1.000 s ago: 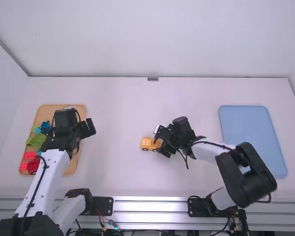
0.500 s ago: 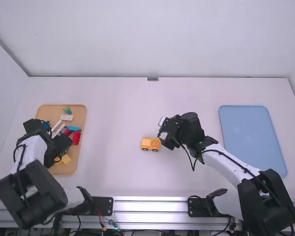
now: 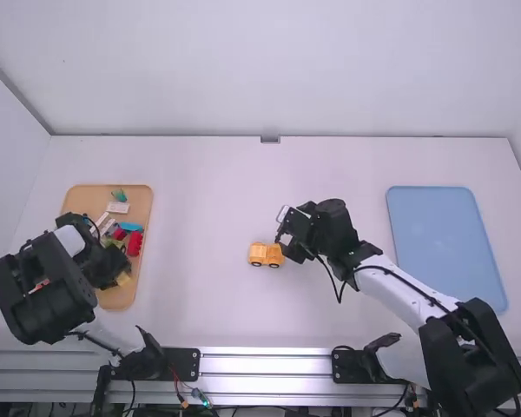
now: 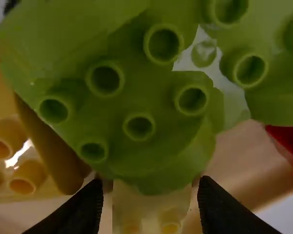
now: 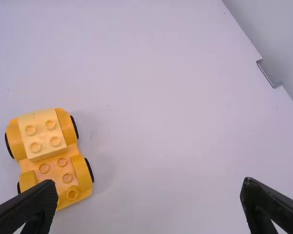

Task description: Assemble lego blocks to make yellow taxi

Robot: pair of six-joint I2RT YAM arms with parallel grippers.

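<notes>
- Left gripper (image 4: 150,197), fingers apart either side of a pale yellow block (image 4: 151,204)
- Right gripper (image 5: 150,187) spread
- Wheeled base (image 5: 53,171) topped by one cab block (image 5: 43,135); more stacking likely remains

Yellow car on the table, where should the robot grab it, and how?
I'd grip the yellow car at its narrow middle, from straight above, one finger on each wheeled side. It stands on its wheels and pinches in between the wheel arches.
</notes>
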